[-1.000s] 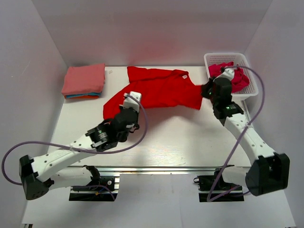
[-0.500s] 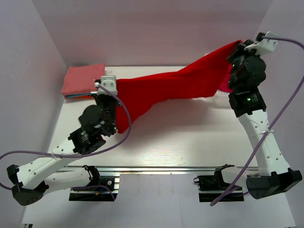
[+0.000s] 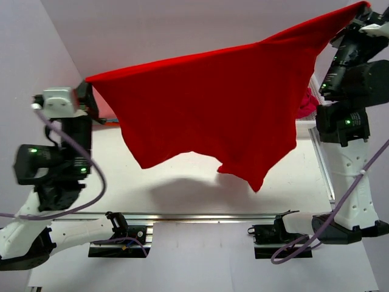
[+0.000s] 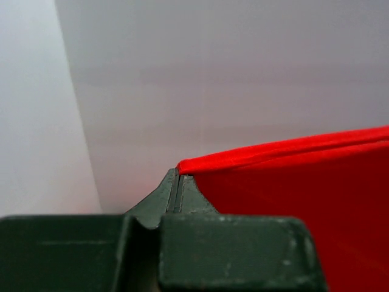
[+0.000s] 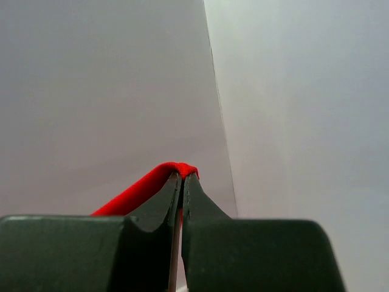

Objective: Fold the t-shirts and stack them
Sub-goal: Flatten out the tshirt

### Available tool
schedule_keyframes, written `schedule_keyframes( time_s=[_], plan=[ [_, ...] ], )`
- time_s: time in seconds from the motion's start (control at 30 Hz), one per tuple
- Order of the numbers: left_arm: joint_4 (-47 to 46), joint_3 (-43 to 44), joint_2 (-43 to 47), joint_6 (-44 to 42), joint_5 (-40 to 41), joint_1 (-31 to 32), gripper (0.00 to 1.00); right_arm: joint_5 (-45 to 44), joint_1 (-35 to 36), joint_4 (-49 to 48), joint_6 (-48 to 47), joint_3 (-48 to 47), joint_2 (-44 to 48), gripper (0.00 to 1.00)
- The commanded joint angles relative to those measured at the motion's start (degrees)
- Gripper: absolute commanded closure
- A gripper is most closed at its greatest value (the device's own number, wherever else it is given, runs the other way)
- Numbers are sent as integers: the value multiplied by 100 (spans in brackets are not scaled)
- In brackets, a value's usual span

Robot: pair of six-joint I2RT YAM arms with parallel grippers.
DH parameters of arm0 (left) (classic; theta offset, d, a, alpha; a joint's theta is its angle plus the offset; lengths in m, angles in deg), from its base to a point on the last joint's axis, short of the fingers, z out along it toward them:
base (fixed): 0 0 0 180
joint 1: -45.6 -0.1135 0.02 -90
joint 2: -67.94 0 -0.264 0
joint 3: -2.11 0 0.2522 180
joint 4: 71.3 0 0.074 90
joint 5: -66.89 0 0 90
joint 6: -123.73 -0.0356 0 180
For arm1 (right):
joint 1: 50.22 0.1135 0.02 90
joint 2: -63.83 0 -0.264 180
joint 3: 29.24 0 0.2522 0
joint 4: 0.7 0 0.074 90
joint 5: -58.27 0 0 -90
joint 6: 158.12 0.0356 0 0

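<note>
The bright red t-shirt hangs spread in the air high above the table, stretched between both grippers. My left gripper is shut on its left corner; the left wrist view shows the red hem running from the closed jaws. My right gripper is shut on its right corner at the top right; the right wrist view shows red cloth pinched at the fingertips. The shirt's lower point hangs near the table's front. A crimson-pink shirt peeks out behind the red one at the right. The folded stack at the left is mostly hidden.
The white table lies below, the shirt's shadow on it. A metal rail runs along the near edge. The enclosure's walls stand close at the left, back and right. The basket is mostly hidden behind the shirt and right arm.
Both arms have risen and swung apart, lifting the red shirt off the table and spreading it wide in the air. The stack and basket have become mostly hidden.
</note>
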Motion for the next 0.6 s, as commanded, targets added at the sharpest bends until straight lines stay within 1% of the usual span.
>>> schedule_keyframes(
  time_s=[0.0,0.03,0.1,0.13,0.2,0.23,0.3,0.37,0.47,0.57],
  plan=[
    [1116,712,119,-80,-822,41,100,177,-30,-307,-497,-336,284,100],
    [1631,974,119,-80,-1016,41,100,308,-39,-272,-584,-318,468,100],
    [1977,1309,119,0,-1385,41,100,878,-48,-254,-585,-222,697,100],
    [2336,1424,58,0,-1509,41,100,1194,-39,-228,-629,-178,837,100],
    [2514,1687,58,69,-1563,41,100,1346,-30,-149,-568,-160,1013,100],
    [2681,1776,-3,70,-1616,41,100,1669,-47,-114,-559,-186,1075,100],
    [2831,2057,-74,70,-1616,41,100,1733,-39,18,-445,-169,1287,100],
    [3041,2303,-145,210,-1616,41,100,1988,-39,132,-384,-178,1488,100],
    [3253,2558,-145,368,-1914,41,100,2426,-48,255,-261,-213,1716,100],
    [3455,2848,-145,448,-2239,41,100,2700,-39,519,-155,-484,1762,100]
  ],
)
